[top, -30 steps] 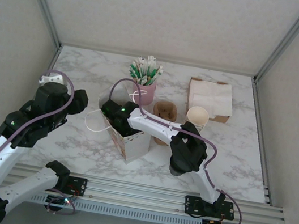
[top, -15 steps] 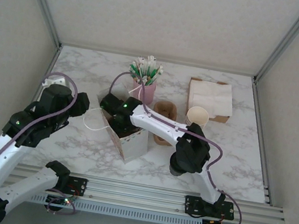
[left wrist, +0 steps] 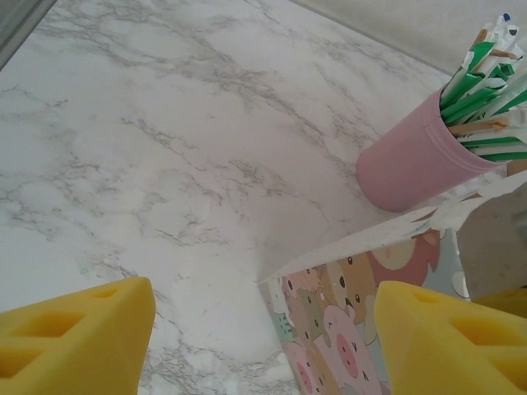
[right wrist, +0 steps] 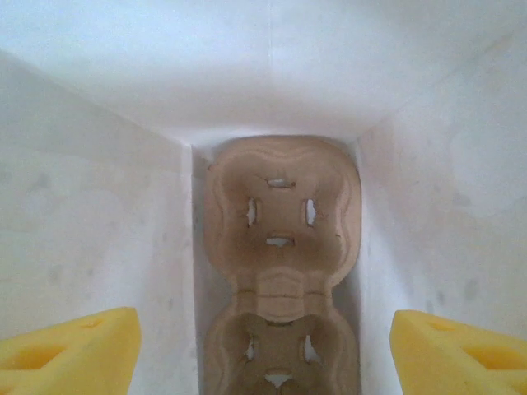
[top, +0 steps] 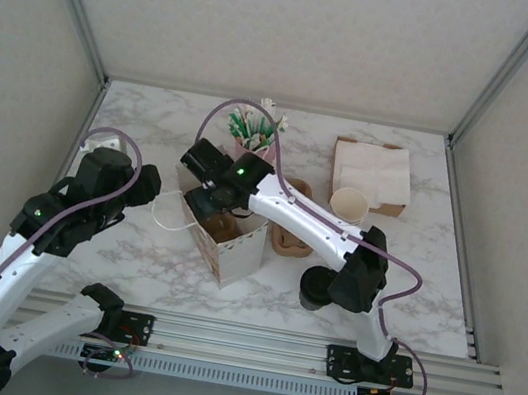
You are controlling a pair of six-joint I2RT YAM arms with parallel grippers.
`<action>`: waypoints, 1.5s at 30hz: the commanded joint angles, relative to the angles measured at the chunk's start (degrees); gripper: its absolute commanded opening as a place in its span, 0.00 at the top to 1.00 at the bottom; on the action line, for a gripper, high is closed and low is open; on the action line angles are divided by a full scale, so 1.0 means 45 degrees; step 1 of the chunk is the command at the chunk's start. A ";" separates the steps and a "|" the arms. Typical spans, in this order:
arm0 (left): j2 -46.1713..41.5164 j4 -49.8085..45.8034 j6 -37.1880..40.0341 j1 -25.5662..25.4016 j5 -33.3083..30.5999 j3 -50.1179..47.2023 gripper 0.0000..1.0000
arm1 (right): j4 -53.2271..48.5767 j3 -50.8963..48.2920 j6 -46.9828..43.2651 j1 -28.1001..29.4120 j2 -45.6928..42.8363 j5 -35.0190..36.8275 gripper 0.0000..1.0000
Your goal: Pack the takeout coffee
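I think the takeout coffee [top: 313, 289] is the dark round lid low and right of the middle in the top view. It stands on the table [top: 155, 119], not in the bag. My right arm's elbow hangs just beside it. If I swing that arm back fast, the elbow could bump the cup and spill it.

The right claw [right wrist: 263, 352] is down in the paper bag [top: 234, 253], fingers wide apart and holding nothing. Below it lies a brown cup tray [right wrist: 280, 216]. The bag walls are thin and close on both sides, so a crooked pull up could snag and tip the bag.

The left claw [left wrist: 263, 346] is apart and empty too, near the bag's corner, not steadying it.

A second brown tray [top: 289, 244] sits just right of the bag and may block a straight carry. Higher up are the pink cup of straws [left wrist: 416, 160], bare cups [top: 349, 205] and napkins [top: 371, 173].
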 commanded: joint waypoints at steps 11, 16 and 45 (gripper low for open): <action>0.0113 0.0331 -0.0328 0.0133 0.0234 0.0061 0.28 | -0.0244 0.1772 -0.1381 -0.0030 -0.3274 0.0504 0.24; 0.0302 0.0437 -0.0294 0.0132 0.0371 0.0218 0.28 | 0.0283 0.1085 -0.1812 -0.0037 -0.4499 0.1808 0.26; 0.0673 0.0850 -0.0188 0.0119 -0.0654 0.0146 0.29 | -0.5301 -0.9639 0.6488 -0.0084 -1.2386 0.2953 0.05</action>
